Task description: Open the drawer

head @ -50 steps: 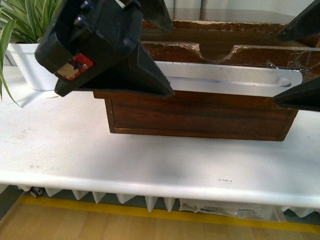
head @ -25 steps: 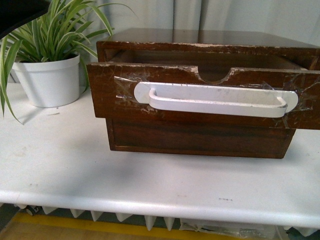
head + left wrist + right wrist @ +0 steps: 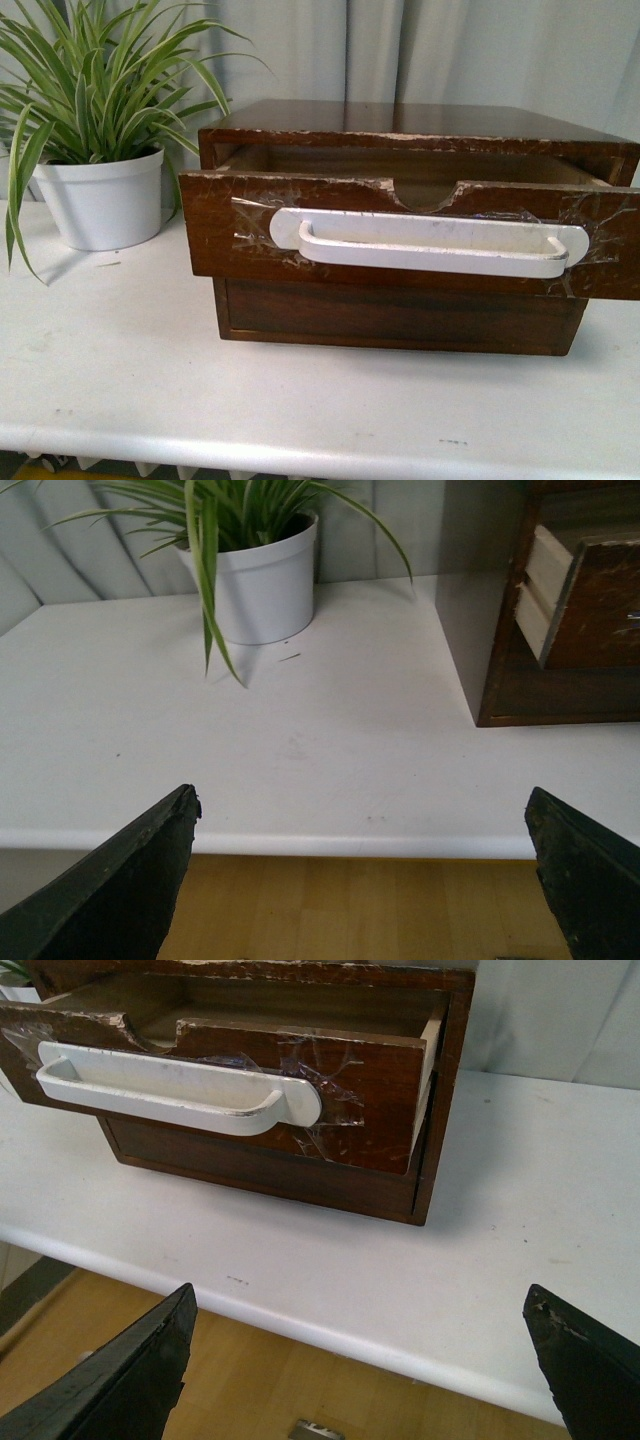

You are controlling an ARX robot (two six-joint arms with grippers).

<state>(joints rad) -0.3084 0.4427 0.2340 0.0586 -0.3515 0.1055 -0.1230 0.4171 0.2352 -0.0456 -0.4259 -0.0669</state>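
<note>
1. Position. The drawer (image 3: 400,283) sits in the upper slot of a dark wooden cabinet (image 3: 400,318) on the white table (image 3: 120,350), and it stands partly pulled out. In the front view the cabinet lies at about 3 o'clock from the middle of the picture. A potted plant (image 3: 100,90) in a white pot (image 3: 100,200) stands at its 9 o'clock, just beside it but apart.

2. Orientation. The drawer's face points toward 6 o'clock, at my camera. Its long axis runs from 9 to 3 o'clock, and the 3 o'clock end sits slightly lower in the picture. The white handle (image 3: 430,243) lies along the same axis under crinkled clear tape (image 3: 590,215). The notch (image 3: 425,195) is in the chipped top edge, at the handle's 12 o'clock.

3. Limits of view. The front view cuts off the 3 o'clock end of the drawer. The inside is shadowed behind the face, and I cannot make out any contents. The left wrist view catches only one corner of the drawer and its pale side board.

4. Tools. The grippers show only in their own wrist views. The left gripper (image 3: 360,792) is spread wide, with its dark fingers (image 3: 130,890) over the table edge and the wood floor (image 3: 350,910). It holds nothing and touches nothing. The right gripper (image 3: 358,1295) is spread equally wide, empty, and well apart from the handle.
</note>
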